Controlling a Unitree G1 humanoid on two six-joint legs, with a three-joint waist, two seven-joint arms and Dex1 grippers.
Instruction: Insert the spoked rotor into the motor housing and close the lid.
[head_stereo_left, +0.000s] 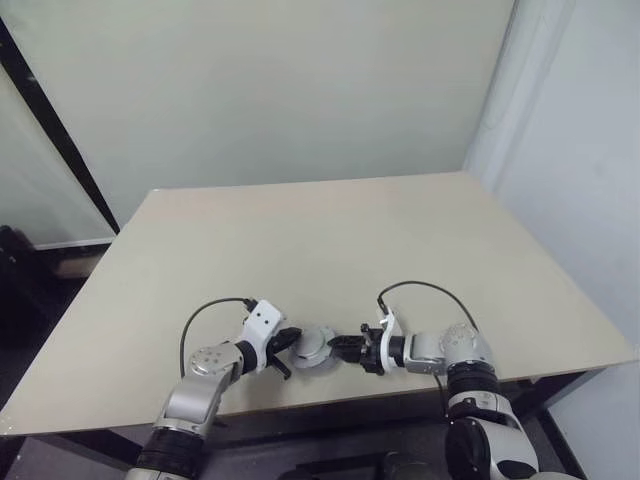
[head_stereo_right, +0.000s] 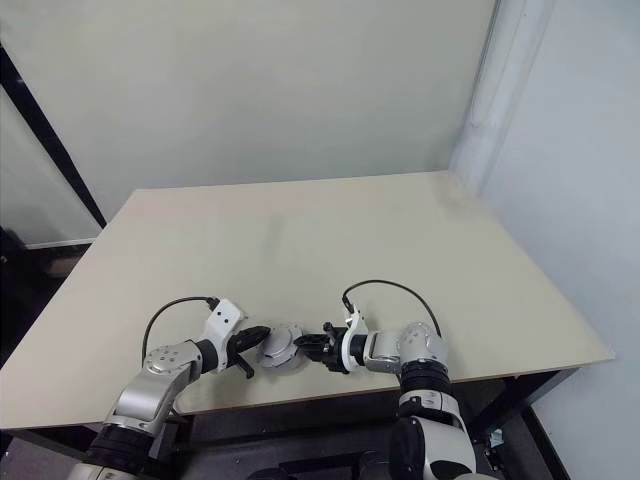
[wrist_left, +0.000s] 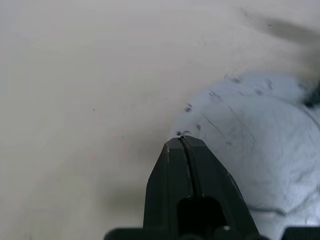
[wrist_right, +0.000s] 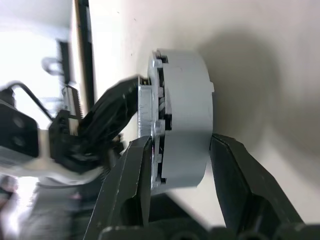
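Note:
Just above the table's front edge, the motor housing (wrist_right: 187, 115), a round grey cup, is held roughly level. The lid (wrist_right: 145, 110), a thin disc, sits against the housing's open face with a narrow gap showing. My right gripper (wrist_right: 177, 145) is shut on this stack, one finger on the lid and the other on the housing's base. My left gripper (wrist_left: 181, 142) is shut, its tips resting at the edge of the lid's smooth grey face (wrist_left: 260, 150). In the head views the housing (head_stereo_left: 312, 347) hangs between the left gripper (head_stereo_left: 285, 345) and the right gripper (head_stereo_left: 340, 348). The spoked rotor is hidden.
The beige table (head_stereo_left: 330, 240) stretches away from the grippers toward a pale wall. Its front edge (head_stereo_left: 330, 392) runs just below both hands. A dark post (head_stereo_left: 60, 140) stands at the left beyond the table.

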